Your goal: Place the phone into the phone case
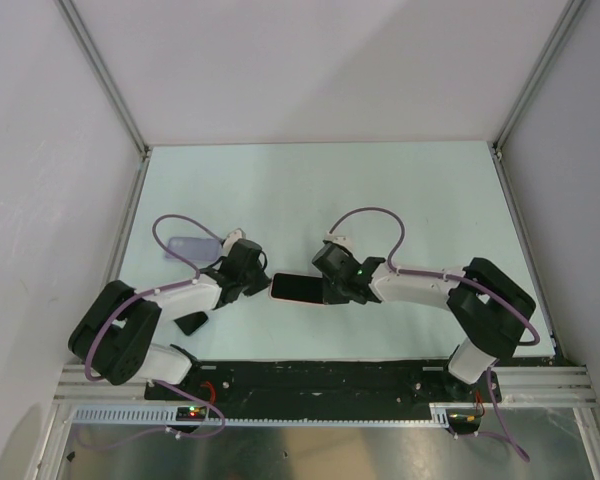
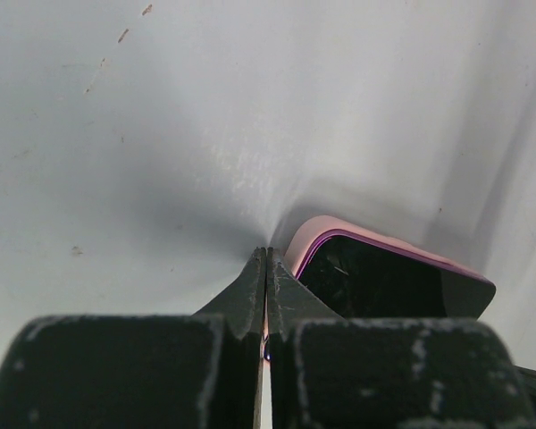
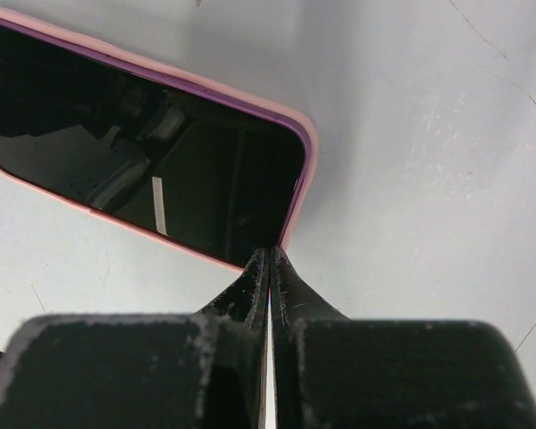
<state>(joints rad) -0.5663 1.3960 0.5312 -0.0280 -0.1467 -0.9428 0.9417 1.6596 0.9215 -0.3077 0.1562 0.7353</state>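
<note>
A cable [image 1: 175, 232] crosses the lavender phone case [image 1: 192, 246]. The pink-rimmed phone [image 1: 296, 289] lies on the table [image 1: 400, 190] between the left gripper [image 2: 266, 268] and right gripper [image 3: 270, 264], both clenched empty, tips at its corners.

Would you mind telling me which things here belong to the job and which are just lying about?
Job: phone; pink case around it; left pincer; right pincer, both shut.
Lying about: pale lilac item; black wedge, unidentifiable.
</note>
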